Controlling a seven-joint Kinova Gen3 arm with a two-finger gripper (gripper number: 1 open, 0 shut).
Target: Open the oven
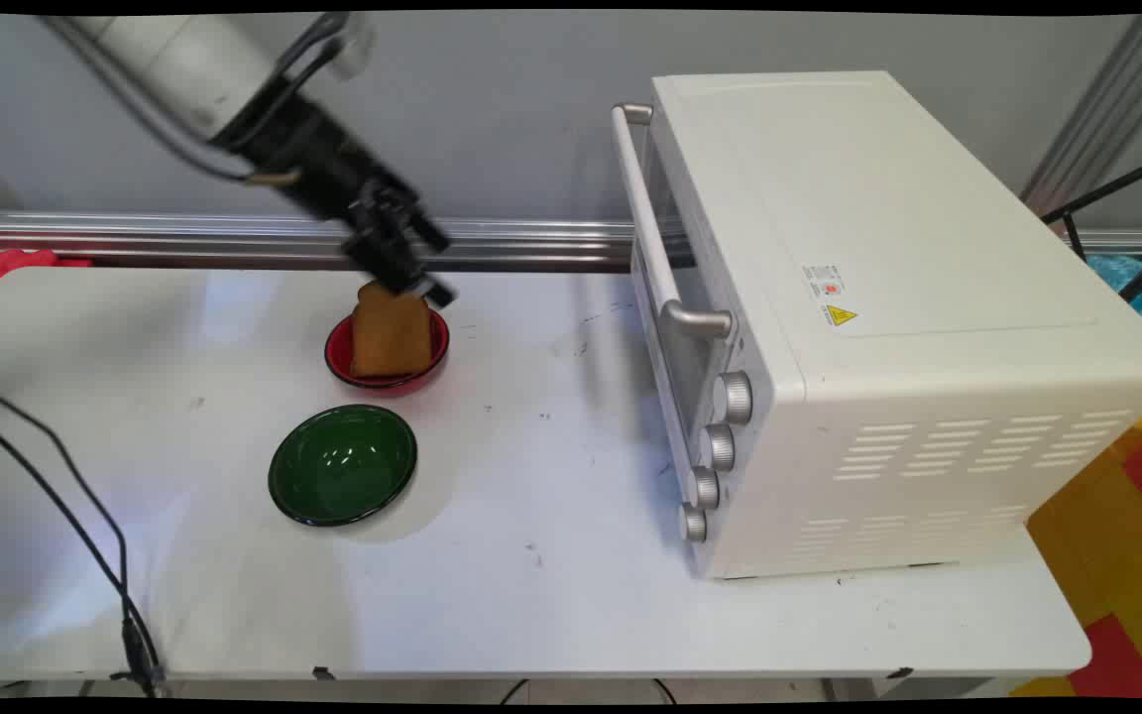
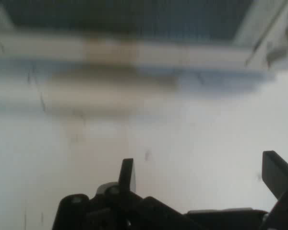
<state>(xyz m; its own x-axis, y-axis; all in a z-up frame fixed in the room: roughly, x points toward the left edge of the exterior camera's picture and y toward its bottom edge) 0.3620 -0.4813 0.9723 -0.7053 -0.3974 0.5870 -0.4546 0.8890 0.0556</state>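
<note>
A slice of brown toast (image 1: 391,335) stands on edge in a small red bowl (image 1: 341,363) at the table's middle left. My gripper (image 1: 419,283) hangs just above and behind the toast's top edge, tilted down to the right. Whether it touches the toast is hard to tell. In the hand view the gripper (image 2: 201,175) is open, its two black fingers (image 2: 127,173) wide apart with only bare white table between them. The toast does not show in the hand view.
An empty green bowl (image 1: 343,464) sits just in front of the red one. A large white toaster oven (image 1: 878,317) with its door shut, a bar handle (image 1: 655,228) and several knobs fills the table's right side. Black cables (image 1: 85,535) trail at the front left.
</note>
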